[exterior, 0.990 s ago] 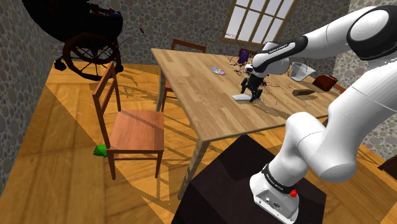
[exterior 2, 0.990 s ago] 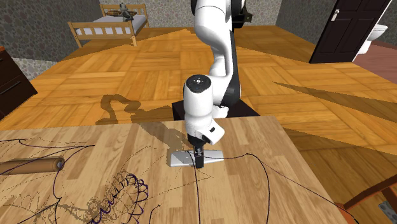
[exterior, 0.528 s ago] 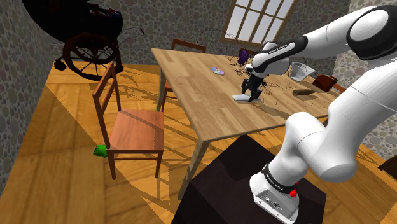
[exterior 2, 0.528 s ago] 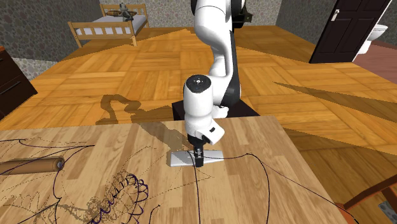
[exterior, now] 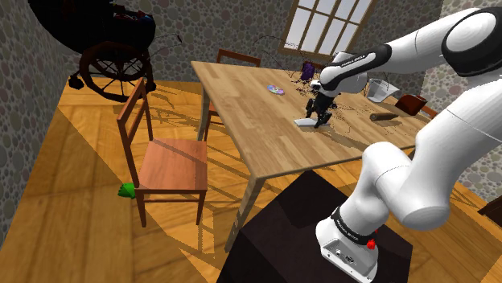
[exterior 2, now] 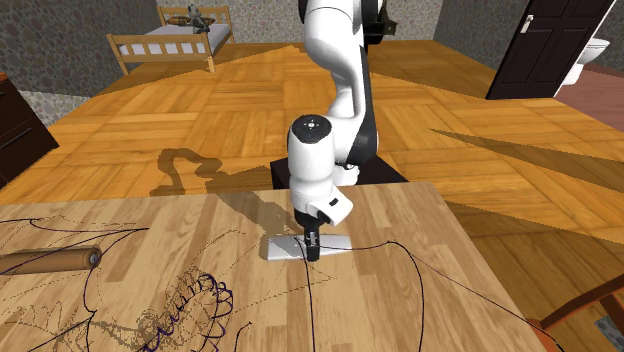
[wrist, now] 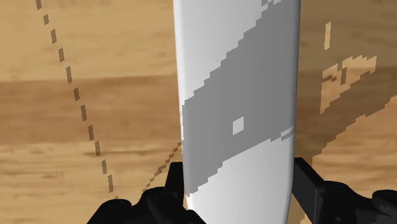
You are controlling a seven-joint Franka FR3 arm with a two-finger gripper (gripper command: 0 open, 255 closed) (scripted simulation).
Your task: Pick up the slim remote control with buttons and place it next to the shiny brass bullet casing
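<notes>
**Hand clenched on the remote, near the counter's stand-side edge.**

Its fingers press the two long sides of the white-and-grey remote, which lies crosswise under the hand with an end sticking out each way. I cannot tell whether it is clear of the wood. In the second exterior view, open wood crossed by one thin dark line runs from the remote to the counter's right edge and back to the edge by the stand. To that view's left, thin wiry lines sprawl over the top. Past them, well apart from the remote, a brown cylinder runs off the picture's left edge. In the shoulder view, open wood stretches left of the hand to the long edge, where a chair stands.
</notes>
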